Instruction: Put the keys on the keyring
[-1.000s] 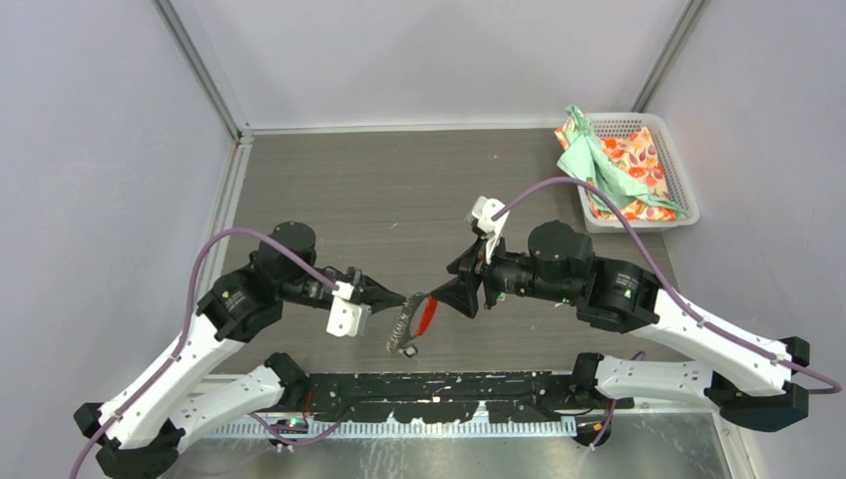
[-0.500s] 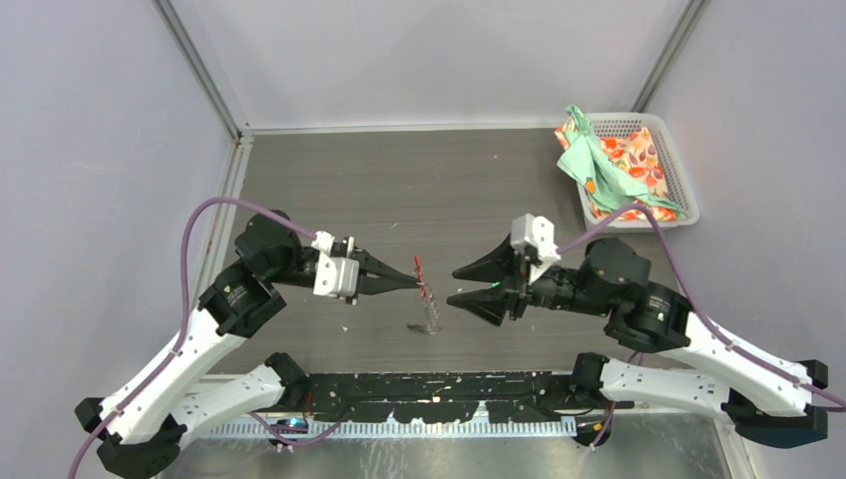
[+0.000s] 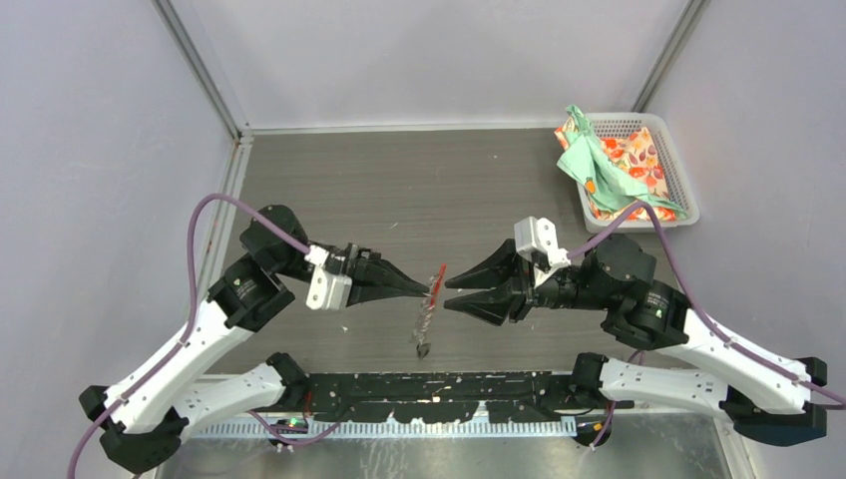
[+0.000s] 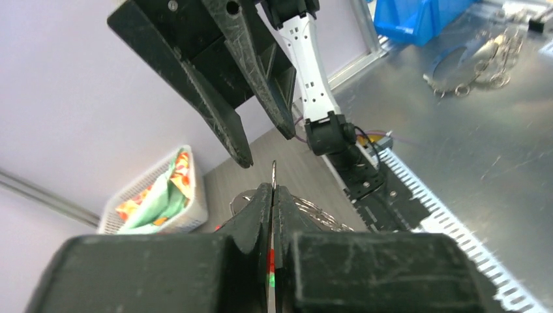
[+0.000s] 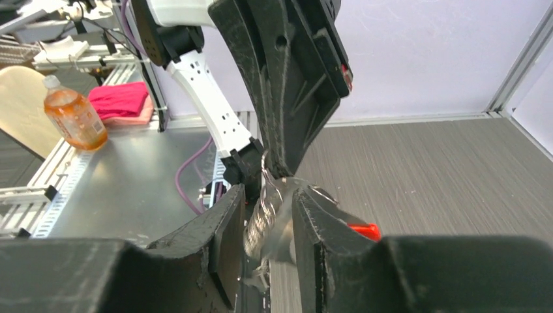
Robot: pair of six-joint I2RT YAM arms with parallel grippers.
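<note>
Well, the keyring point(image 3: 427, 309) is up off the desk point(image 3: 399, 190), dangling from the left tool point(image 3: 427, 290). That tool is pinched fully shut on its top end, right by the red tab point(image 3: 436, 278), and the rest hangs straight down below the tips. The right tool point(image 3: 447, 293) faces it nose to nose, jaws partway open. The chain point(image 5: 269, 218) sits in the gap btwn them, and from that tool's own cam the links look loose in there, not clamped.

As for the keys, I can't pick out either one for sure. There's a dark bit point(image 3: 423, 348) at the bottom end of the hanging loop in the overhead view. There's also a speck of green point(image 4: 270, 280) low in the seam of the left tool. Could be tags, but too small to call.

My read: the ring is lifted & presented, so that part's done. Whether any key is threaded on, I can't tell. Prob. the threading itself, or a re-grip for it, is what's left.
</note>
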